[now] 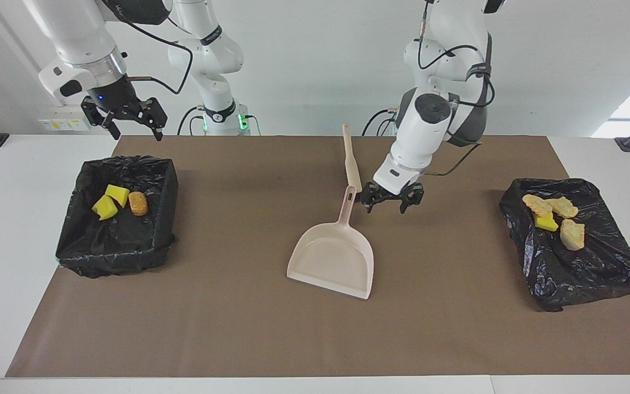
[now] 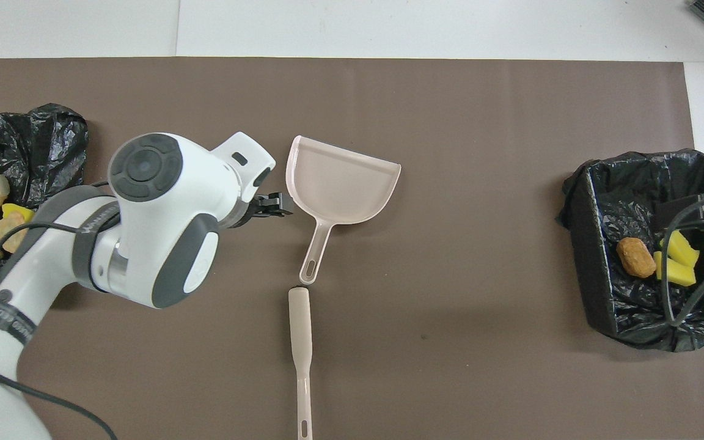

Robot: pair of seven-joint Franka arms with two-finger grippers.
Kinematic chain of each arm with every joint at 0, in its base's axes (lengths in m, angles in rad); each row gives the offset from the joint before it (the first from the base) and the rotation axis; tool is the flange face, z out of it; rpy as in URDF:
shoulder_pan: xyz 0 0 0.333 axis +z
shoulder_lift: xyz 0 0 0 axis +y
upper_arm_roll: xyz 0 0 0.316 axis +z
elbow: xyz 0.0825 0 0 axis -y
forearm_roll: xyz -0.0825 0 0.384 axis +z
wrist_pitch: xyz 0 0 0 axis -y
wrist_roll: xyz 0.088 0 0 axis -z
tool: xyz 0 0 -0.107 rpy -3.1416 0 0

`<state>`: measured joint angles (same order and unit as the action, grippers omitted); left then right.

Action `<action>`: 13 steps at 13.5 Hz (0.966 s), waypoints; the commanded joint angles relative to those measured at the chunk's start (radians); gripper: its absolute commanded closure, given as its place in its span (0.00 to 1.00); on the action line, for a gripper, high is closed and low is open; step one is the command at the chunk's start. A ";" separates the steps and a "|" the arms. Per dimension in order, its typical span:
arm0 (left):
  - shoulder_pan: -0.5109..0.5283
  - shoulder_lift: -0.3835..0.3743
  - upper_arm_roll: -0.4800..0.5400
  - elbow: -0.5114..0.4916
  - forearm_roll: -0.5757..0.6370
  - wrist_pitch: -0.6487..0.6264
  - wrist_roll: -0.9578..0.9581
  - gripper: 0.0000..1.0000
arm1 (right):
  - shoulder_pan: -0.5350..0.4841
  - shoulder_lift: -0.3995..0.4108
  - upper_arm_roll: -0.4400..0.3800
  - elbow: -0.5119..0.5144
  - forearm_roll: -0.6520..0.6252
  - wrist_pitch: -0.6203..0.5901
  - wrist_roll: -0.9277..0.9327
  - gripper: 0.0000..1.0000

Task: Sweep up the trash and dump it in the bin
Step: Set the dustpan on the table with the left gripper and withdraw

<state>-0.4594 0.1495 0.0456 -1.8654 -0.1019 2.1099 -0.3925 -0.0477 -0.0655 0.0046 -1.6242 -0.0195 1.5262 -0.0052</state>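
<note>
The trash lies in two black-bagged bins. The bin (image 1: 168,183) at the right arm's end holds two yellow wedges (image 1: 110,201) and an orange-brown nugget (image 1: 138,203). The bin (image 1: 594,273) at the left arm's end holds tan lumps (image 1: 561,207) and a yellow wedge (image 1: 544,221). A beige dustpan (image 1: 330,257) lies flat mid-mat, its handle pointing toward the robots. My left gripper (image 1: 390,200) hangs open and empty just beside that handle, toward the left arm's end. My right gripper (image 1: 123,117) waits open above the robot-side edge of its bin.
A beige brush (image 1: 352,158) lies on the brown mat (image 1: 238,328), in line with the dustpan handle and nearer to the robots. In the overhead view the left arm's wrist covers the mat between the dustpan (image 2: 343,183) and the bin (image 2: 52,140) at its end.
</note>
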 commanded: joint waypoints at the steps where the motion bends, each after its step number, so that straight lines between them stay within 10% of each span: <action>1: 0.096 -0.088 -0.006 -0.014 -0.009 -0.066 0.041 0.00 | -0.004 -0.017 0.002 -0.019 0.018 0.000 0.008 0.00; 13: 0.419 -0.188 -0.004 0.021 0.085 -0.343 0.552 0.00 | -0.006 -0.017 0.002 -0.019 0.018 0.000 0.008 0.00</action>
<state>-0.0735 -0.0162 0.0525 -1.8615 -0.0381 1.7996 0.1355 -0.0477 -0.0655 0.0046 -1.6242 -0.0195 1.5262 -0.0052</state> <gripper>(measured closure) 0.000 0.000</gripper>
